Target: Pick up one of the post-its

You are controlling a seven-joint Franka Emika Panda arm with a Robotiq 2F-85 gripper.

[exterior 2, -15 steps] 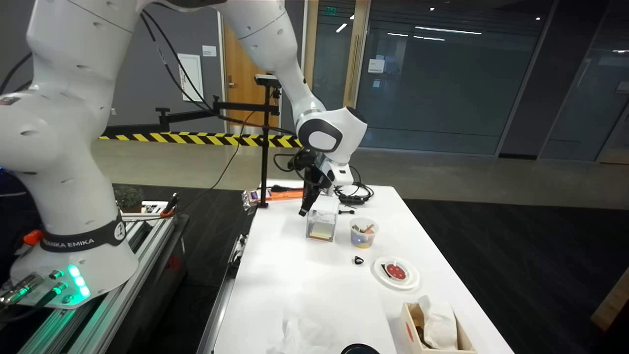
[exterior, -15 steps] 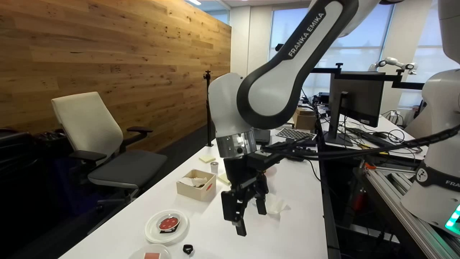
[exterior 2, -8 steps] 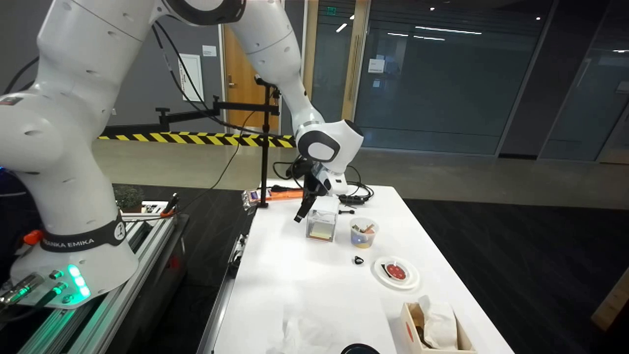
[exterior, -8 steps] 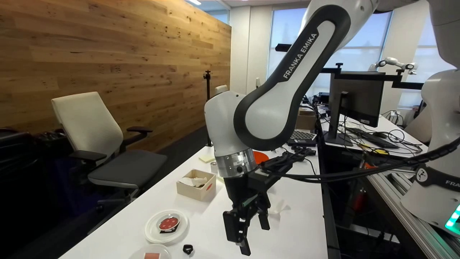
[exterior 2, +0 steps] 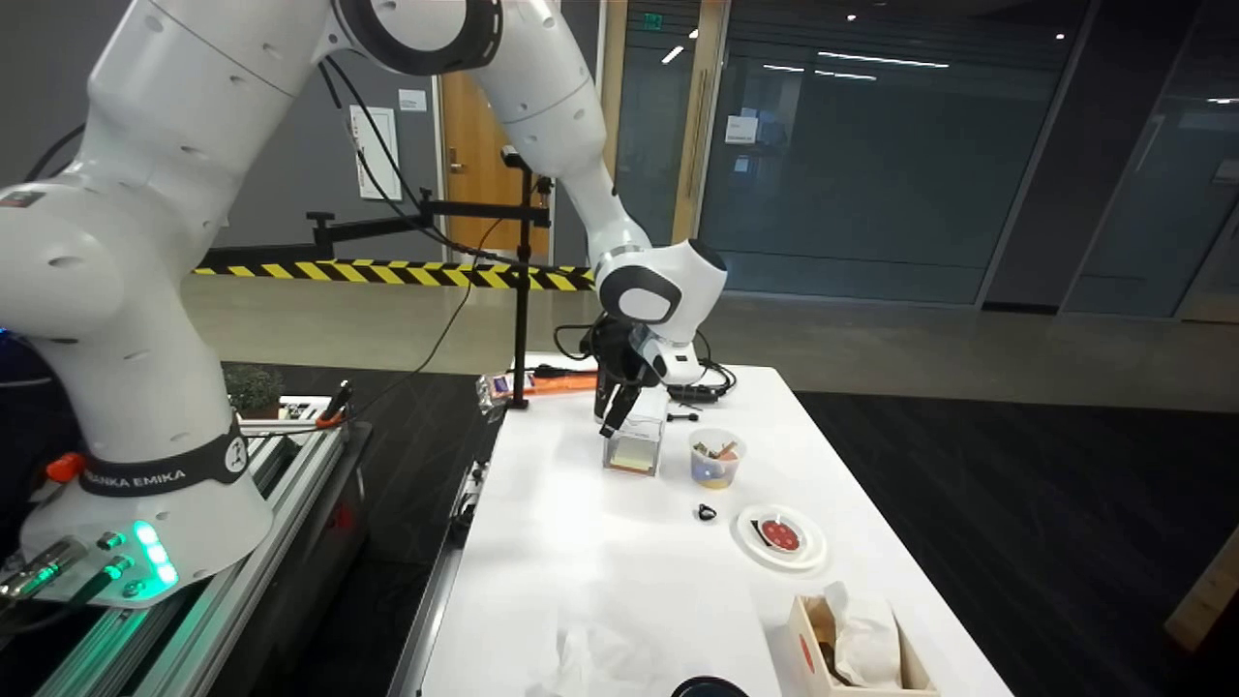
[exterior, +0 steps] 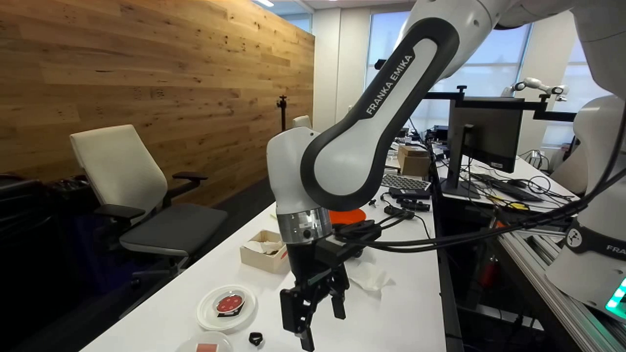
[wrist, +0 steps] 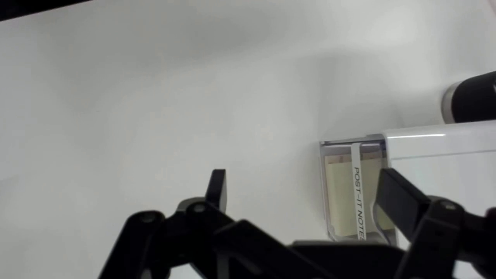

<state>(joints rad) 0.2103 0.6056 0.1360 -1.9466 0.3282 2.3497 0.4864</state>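
The claw [wrist: 302, 186] stands wide, its black fingers [wrist: 216, 190] well apart, with white tabletop [wrist: 263, 116] and part of a clear drawer [wrist: 322, 186] between them. In the wrist view smooth tabletop stretches broadly from it to one edge. The Post-it notes [wrist: 341, 197], a pale yellow paper stack, lie inside that drawer behind a white label strip [wrist: 357, 182], readable in the wrist view alone. One finger overlaps the drawer there; whether they touch I cannot tell. Beyond is the drawer's glossy white housing [wrist: 445, 170]. In an exterior view the housing stands toward a short edge, nearer the robot-side long edge than the outer one; a clear plastic cup [exterior 2: 713, 474] of scraps [exterior 2: 721, 451] is beside it, outward. Near the outer long edge, in both exterior views, lie a round white plate [exterior: 205, 308] and an open rectangular box [exterior: 261, 260] of crumpled paper [exterior: 268, 247]; creased tissue [exterior: 369, 277] lies closer to the robot-side edge. An orange rounded object [exterior: 348, 216] shows in an exterior view, partly behind the arm's wrist [exterior: 305, 227].
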